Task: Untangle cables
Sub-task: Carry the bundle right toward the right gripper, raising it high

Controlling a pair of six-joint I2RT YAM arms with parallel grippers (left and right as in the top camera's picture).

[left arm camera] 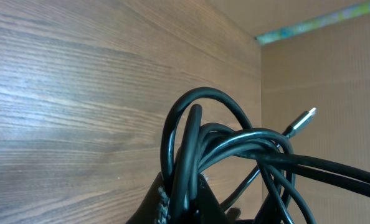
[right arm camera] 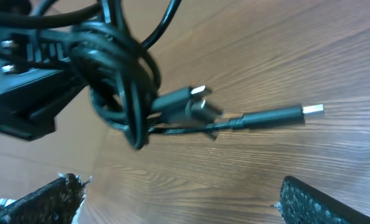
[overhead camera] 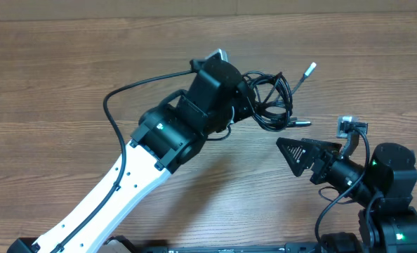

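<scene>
Left arm (overhead camera: 124, 179) stretched diagonally from the near-left edge to mid-tabletop (overhead camera: 68, 70), wrist bent toward the right. Left pincer (overhead camera: 245, 102) clamped on the cables (overhead camera: 275, 102), a looped black bundle bunched at its fingertips, centre-right and toward the far side. One silver-tipped plug (overhead camera: 310, 68) sticks out up-right, and a second one (overhead camera: 303, 122) points right, high above the wood. Right arm (overhead camera: 384, 176) folded at the near-right corner. Right pincer (overhead camera: 296, 153) aimed left at the bundle, fingers spread wide, empty, apart from the cables.
</scene>
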